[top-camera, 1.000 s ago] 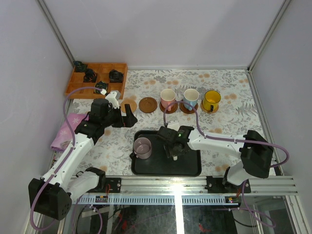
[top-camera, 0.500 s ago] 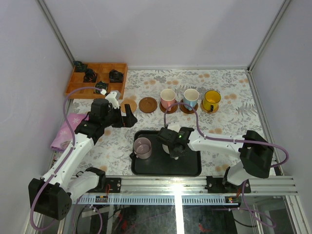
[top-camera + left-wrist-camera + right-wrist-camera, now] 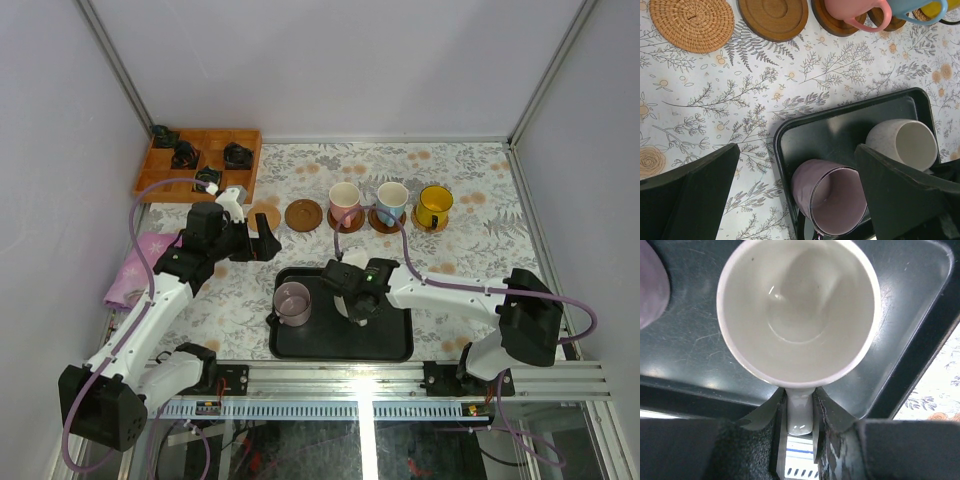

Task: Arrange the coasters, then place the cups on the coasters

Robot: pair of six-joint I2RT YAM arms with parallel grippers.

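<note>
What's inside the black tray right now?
The black tray holds a mauve mug and a cream mug, its handle pinched by the right gripper. The floor beneath them is hidden.

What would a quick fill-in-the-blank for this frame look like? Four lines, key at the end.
1. The right gripper is shut on the cream mug's ____.
2. The black tray holds ____ mugs.
3. The left gripper's jaws stand ____.
4. The woven coaster and the dark wooden coaster carry ____ mugs.
Missing words: handle; two; open; no.
</note>
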